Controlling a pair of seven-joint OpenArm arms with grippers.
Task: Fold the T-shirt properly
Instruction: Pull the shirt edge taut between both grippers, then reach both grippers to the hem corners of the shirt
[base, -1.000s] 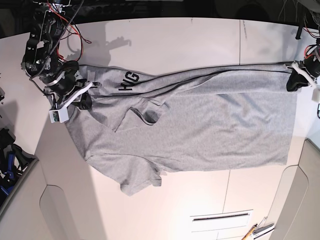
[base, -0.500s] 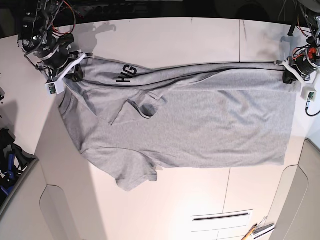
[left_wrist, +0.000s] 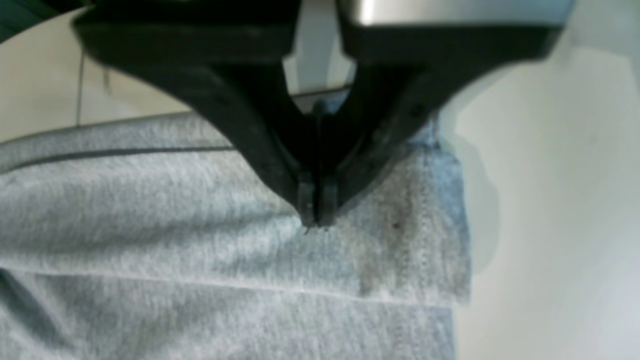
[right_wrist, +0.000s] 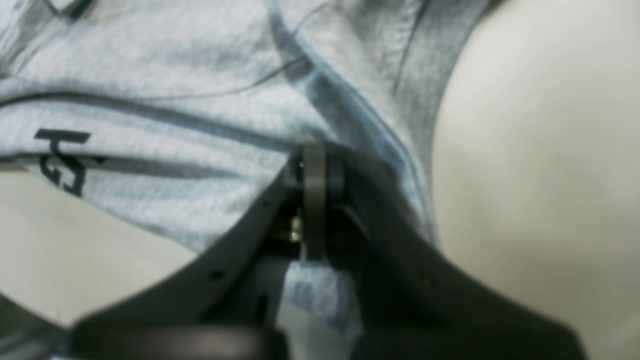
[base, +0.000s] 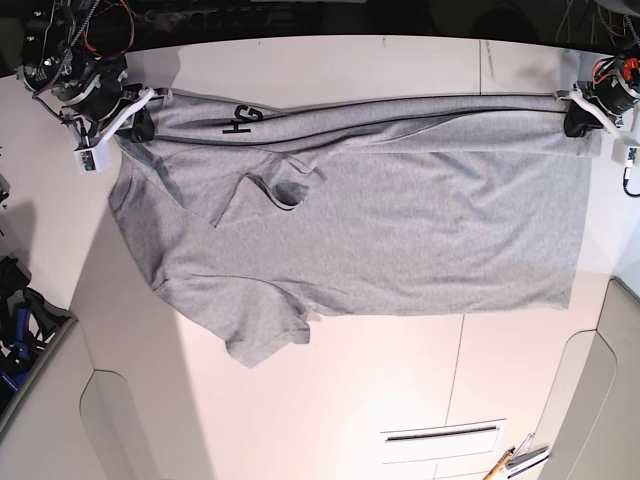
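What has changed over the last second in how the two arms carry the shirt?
Both grippers, left and right, moved toward the table's far edge, drawing the T-shirt's folded edge straighter and dragging its body along. Both stayed clamped on the fabric; its lower sleeve lies flat as before.

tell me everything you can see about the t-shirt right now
The T-shirt is heather-grey knit cotton by its look, with a ribbed crew neck, short sleeves and black lettering partly showing near one shoulder. It lies spread across the white table, its far edge folded over and drawn in a straight line. The left tool pinches the hem corner; the right tool pinches the shoulder end. One sleeve juts toward the near side.
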